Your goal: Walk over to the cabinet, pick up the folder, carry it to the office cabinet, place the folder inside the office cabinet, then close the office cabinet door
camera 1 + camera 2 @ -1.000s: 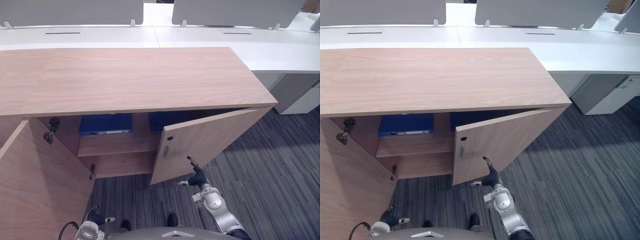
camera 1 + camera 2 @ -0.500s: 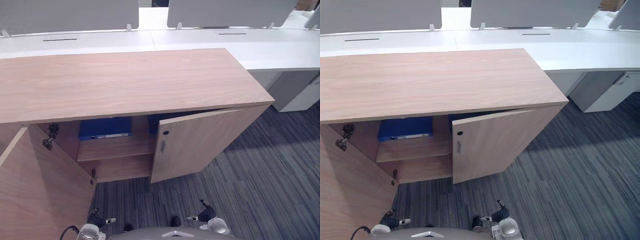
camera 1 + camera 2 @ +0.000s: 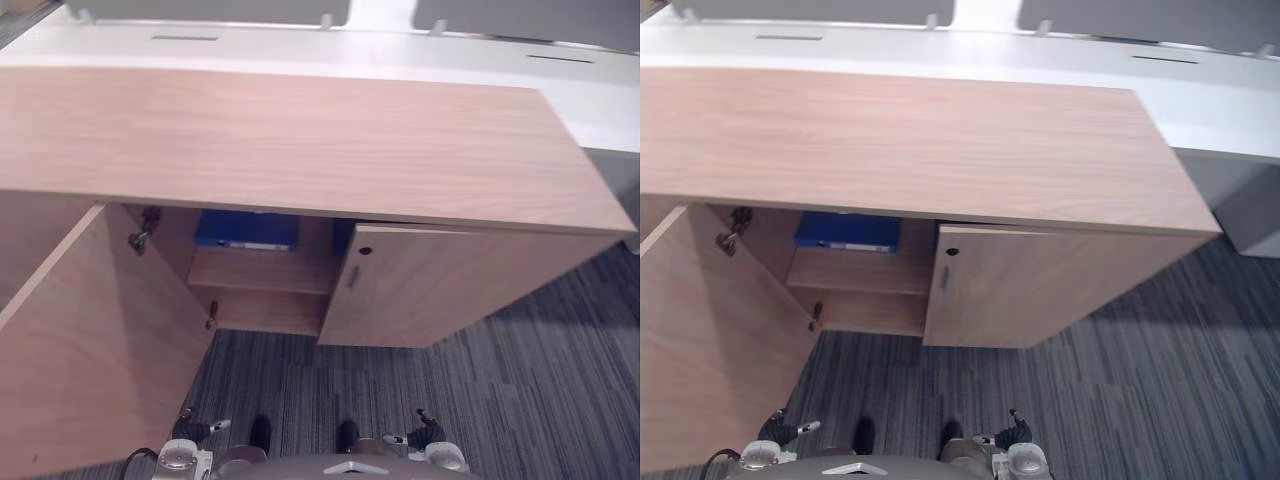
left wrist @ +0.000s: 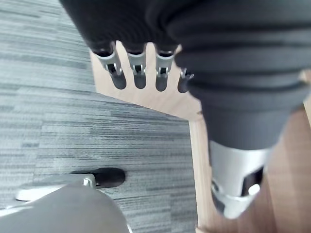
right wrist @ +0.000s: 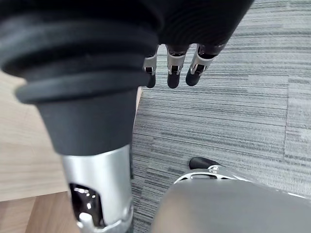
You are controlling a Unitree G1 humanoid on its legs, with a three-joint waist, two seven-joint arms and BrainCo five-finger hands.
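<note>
The left door (image 3: pixel 90 350) stands wide open near the left hand (image 4: pixel 139 73), which hangs slack and empty; a careless swing could slam it. The blue folder (image 3: pixel 247 229) lies on the inside shelf (image 3: pixel 260 272). The right hand (image 5: pixel 173 68), equally slack and empty, hangs before the near-shut right door (image 3: pixel 450 290).

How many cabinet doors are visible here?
2. The left door stands swung wide open towards the robot; the right door is almost shut. The cabinet runs past the picture's left edge, so more doors may be hidden there.
</note>
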